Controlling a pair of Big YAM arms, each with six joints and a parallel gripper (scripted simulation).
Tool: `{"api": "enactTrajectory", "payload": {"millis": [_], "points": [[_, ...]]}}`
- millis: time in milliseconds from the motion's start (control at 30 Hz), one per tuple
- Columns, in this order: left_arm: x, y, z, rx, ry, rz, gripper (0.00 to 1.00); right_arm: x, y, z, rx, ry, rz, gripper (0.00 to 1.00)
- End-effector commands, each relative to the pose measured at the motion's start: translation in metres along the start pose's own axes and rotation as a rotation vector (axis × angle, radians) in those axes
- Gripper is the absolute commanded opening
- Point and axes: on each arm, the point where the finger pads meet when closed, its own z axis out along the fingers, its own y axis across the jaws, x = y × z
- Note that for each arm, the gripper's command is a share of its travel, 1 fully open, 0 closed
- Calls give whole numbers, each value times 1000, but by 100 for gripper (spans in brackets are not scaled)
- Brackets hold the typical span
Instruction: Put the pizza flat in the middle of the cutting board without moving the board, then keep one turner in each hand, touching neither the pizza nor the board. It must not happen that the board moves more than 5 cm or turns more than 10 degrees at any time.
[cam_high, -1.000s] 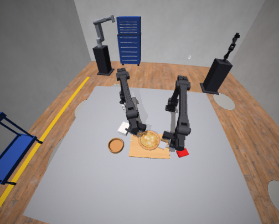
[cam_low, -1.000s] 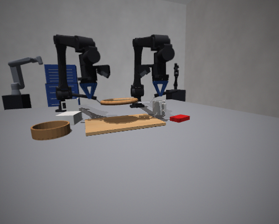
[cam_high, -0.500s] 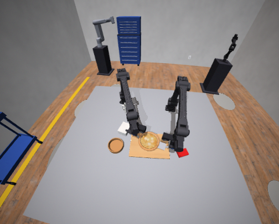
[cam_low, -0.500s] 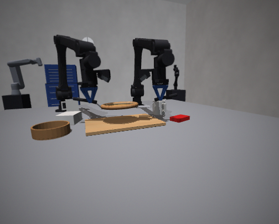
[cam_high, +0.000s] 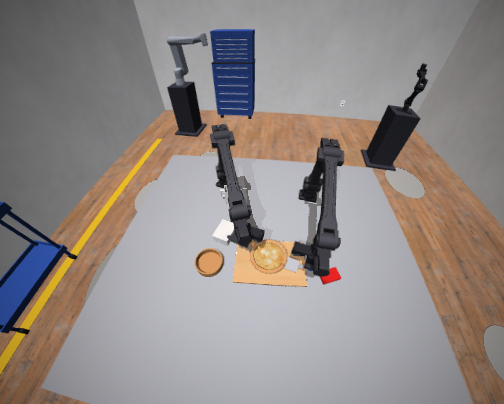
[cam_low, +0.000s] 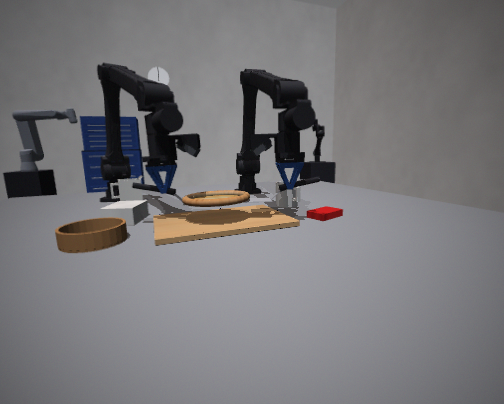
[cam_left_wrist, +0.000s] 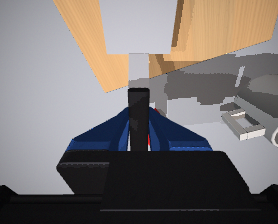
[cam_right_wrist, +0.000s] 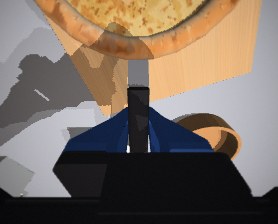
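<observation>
The pizza is held a little above the cutting board, with its shadow on the wood. My right gripper is shut on the handle of one turner, whose blade is hidden under the pizza. My left gripper is shut on the other turner's handle; that turner's blade is bare over the board, beside the pizza. Whether it touches the pizza's rim is unclear.
A round wooden dish stands beside the board. A white block lies near the right arm. A red block lies near the left arm. A grey cylinder-like thing with a square handle is behind the board.
</observation>
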Motion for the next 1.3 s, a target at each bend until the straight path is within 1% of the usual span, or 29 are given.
{"api": "enactTrajectory", "payload": {"millis": [0, 67, 133, 200, 233, 267, 333, 367, 400, 433, 500, 567, 667, 733, 767, 800, 833, 900, 933, 967, 1000, 1067, 1133, 1200, 1233, 1267], "points": [[-2, 7, 3, -21, 8, -9, 6, -5, 1, 7, 7, -10, -2, 6], [-3, 7, 8, -17, 1, -5, 6, -8, -1, 7, 13, -15, 0, 6], [1, 5, 13, -13, -5, 1, 6, -7, 0, 6, 19, -19, -3, 6], [5, 4, 16, -11, -7, 1, 6, -10, -6, -3, 41, -34, -2, 6], [5, 4, 17, -12, -7, -1, 6, -9, -5, 7, 28, -24, 0, 6], [2, 5, 12, -25, -3, -11, 6, -5, 0, 14, 15, -15, 4, 6], [1, 12, -2, -60, 16, -13, 6, -10, -4, 17, 19, -21, 3, 6], [0, 12, -1, -61, 17, -12, 6, -6, 1, 21, 11, -14, 1, 6], [1, 6, 15, -33, 2, -10, 6, -7, 1, 15, 22, -22, 2, 6], [0, 4, 18, -23, 0, -10, 6, -14, -10, -5, 58, -49, -8, 6], [0, 4, 18, -23, 0, -10, 6, -14, -10, -5, 58, -49, -8, 6], [-2, 6, 28, -19, 1, -13, 6, -4, 3, 32, 4, -6, 0, 6], [1, 4, 35, -10, 2, -9, 6, -7, 0, 33, 12, -11, -2, 6], [5, 2, 39, -7, -3, -1, 6, -6, 1, 30, 19, -15, -3, 6], [5, 2, 41, -7, -3, -1, 6, -9, -5, 25, 33, -25, -3, 6], [5, 2, 42, -8, -3, 0, 6, -14, -14, 5, 66, -50, -5, 6], [5, 3, 37, -21, 2, -14, 6, -14, -15, 3, 70, -54, -4, 6], [4, 12, 22, -58, 21, -19, 6, -17, -12, 4, 65, -55, 3, 6], [-1, 9, 26, -51, 22, -12, 6, -17, -12, 4, 65, -54, -7, 6], [0, 12, 22, -58, 19, -7, 6, -15, -11, 6, 62, -52, -6, 6], [1, 9, 23, -42, 13, -3, 6, -14, -12, 5, 63, -53, -6, 6], [1, 9, 23, -42, 13, -3, 6, -14, -12, 5, 63, -53, -6, 6], [-2, 4, 45, -14, 8, -4, 6, -14, -13, 5, 64, -53, -7, 6], [-3, 3, 43, -14, 8, -5, 6, -14, -11, 6, 61, -52, -5, 6], [-4, 2, 40, 5, 8, -1, 6, -14, -12, 6, 63, -53, -6, 6], [-3, 7, 37, -6, 12, -4, 6, -14, -12, 6, 63, -52, -6, 6]]}}
